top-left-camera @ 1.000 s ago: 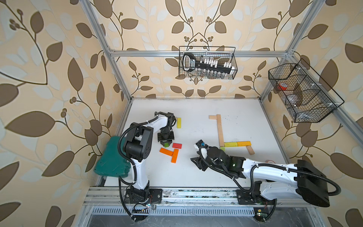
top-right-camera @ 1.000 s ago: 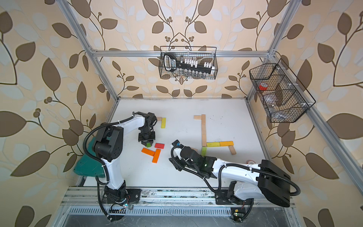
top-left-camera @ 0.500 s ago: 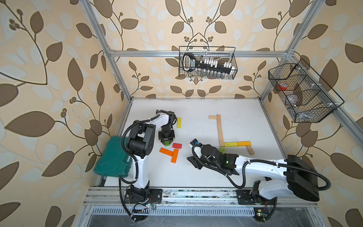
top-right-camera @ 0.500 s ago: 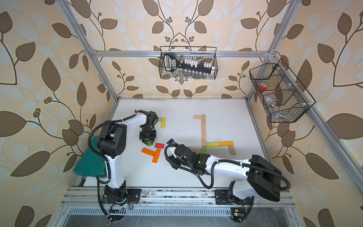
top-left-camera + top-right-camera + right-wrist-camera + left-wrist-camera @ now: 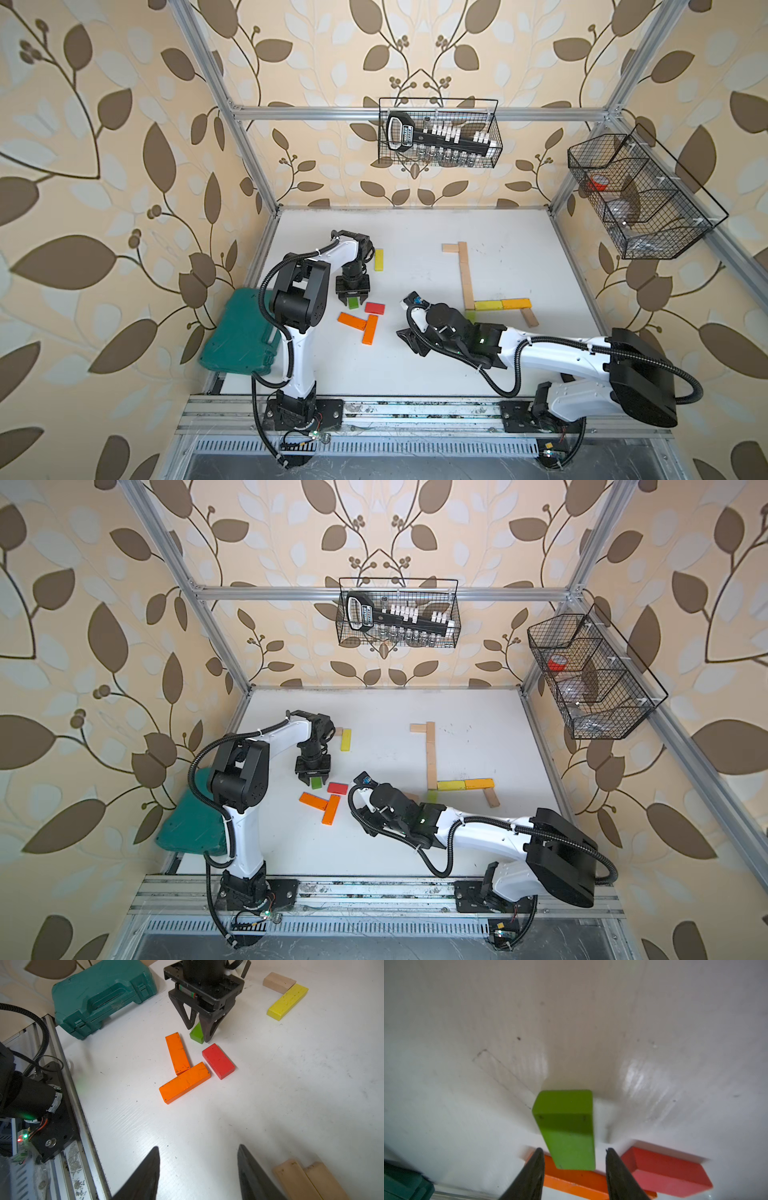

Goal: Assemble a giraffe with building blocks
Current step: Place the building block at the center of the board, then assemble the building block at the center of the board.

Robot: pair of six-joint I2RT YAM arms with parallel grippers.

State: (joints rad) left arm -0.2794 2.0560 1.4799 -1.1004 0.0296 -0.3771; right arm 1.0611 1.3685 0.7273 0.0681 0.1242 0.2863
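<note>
Presently the left gripper (image 5: pixel 352 296) is pointing straight down at the white table (image 5: pixel 374 374), its jaws standing apart around the green block (image 5: pixel 566 1126). In the left wrist view a narrow gap is showing on each side of the block, so neither finger is pressing on it. The block is leaning at a tilt, with its lower end down at the table surface. Just beside it the red block (image 5: pixel 218 1061) is lying flat, and two orange blocks (image 5: pixel 177 1053) (image 5: pixel 185 1082) are lying flat and touching in a T. The right gripper (image 5: pixel 198 1147) is hovering low over bare table near these blocks, its jaws spread with nothing between them. Farther back, a yellow block (image 5: pixel 287 1001) is lying against a short pale block (image 5: pixel 278 981). Well apart, a long line of pale planks (image 5: pixel 466 276) is meeting a row of yellow blocks (image 5: pixel 488 305). The green case (image 5: pixel 237 332) is sitting at the table's edge behind the left arm.
</note>
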